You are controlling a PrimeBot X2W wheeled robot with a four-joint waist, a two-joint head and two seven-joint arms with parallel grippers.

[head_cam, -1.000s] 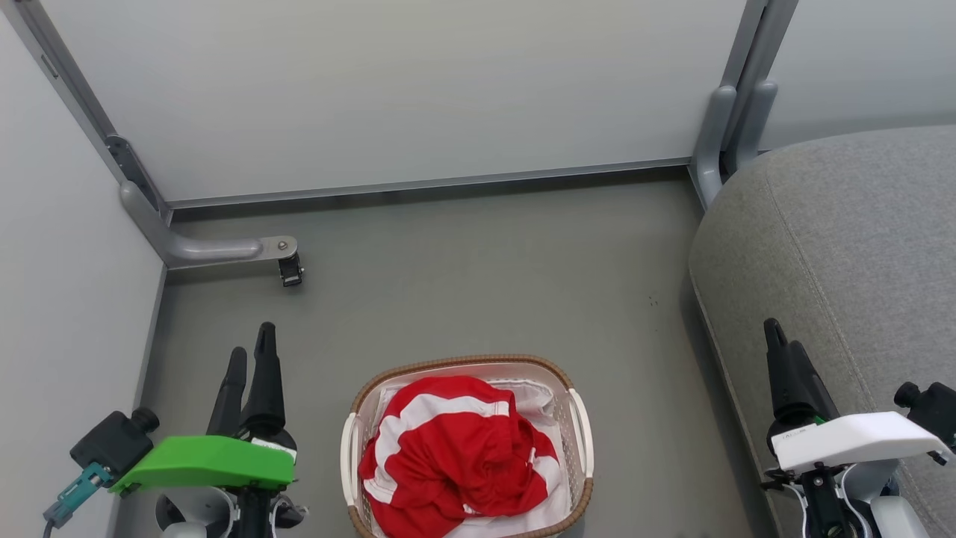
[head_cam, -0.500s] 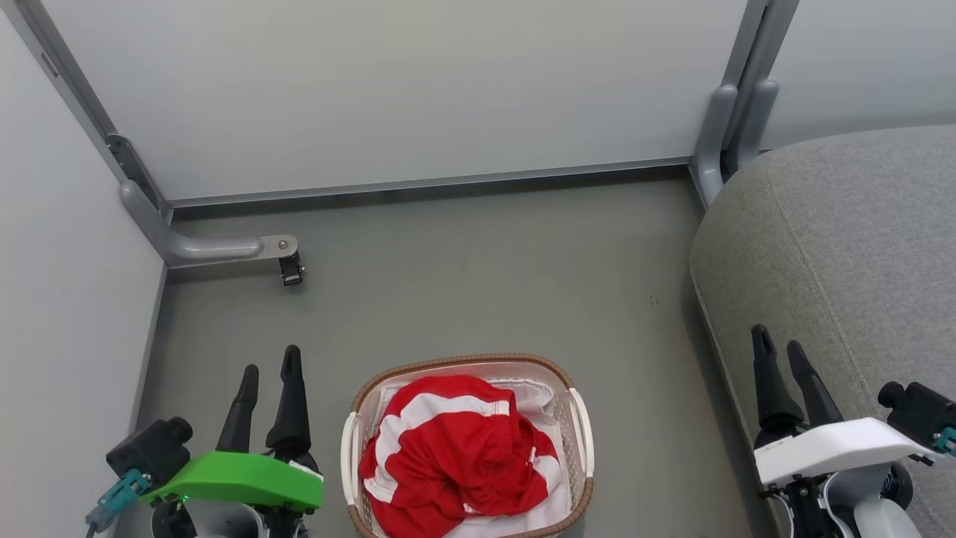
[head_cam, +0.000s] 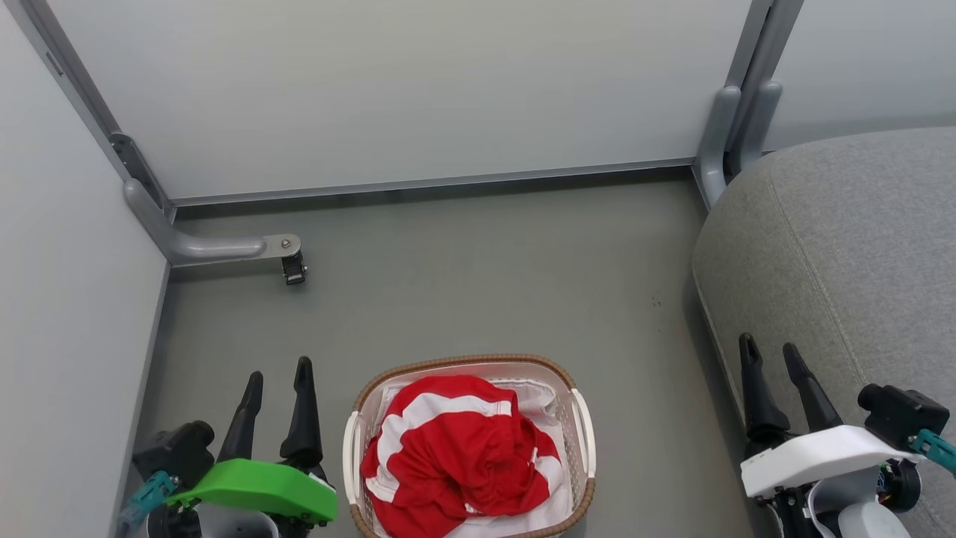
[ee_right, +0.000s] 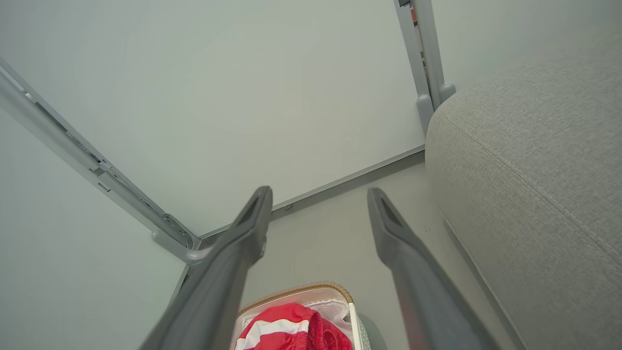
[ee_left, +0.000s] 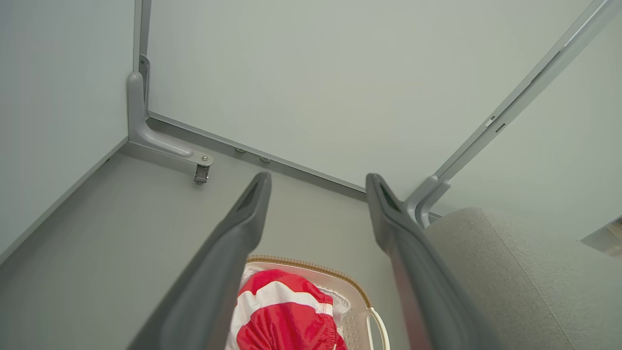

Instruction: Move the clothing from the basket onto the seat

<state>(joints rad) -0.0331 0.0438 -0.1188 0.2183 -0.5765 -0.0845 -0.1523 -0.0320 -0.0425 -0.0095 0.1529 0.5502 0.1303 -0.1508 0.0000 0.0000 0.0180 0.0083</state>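
Flanking the basket point(head_cam: 463, 360), spread and empty: left jaws just beside its heaped clothing point(head_cam: 455, 448), right jaws farther off, by the seat point(head_cam: 844, 246).

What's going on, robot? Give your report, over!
Left pincer open, empty. Right pincer open, empty. Clothing heaped in basket, seat on the right. Nothing seen blocking.

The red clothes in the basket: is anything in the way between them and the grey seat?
Nothing visible. Only grey floor lies between the basket and the seat; the clothing lies uncovered on top.
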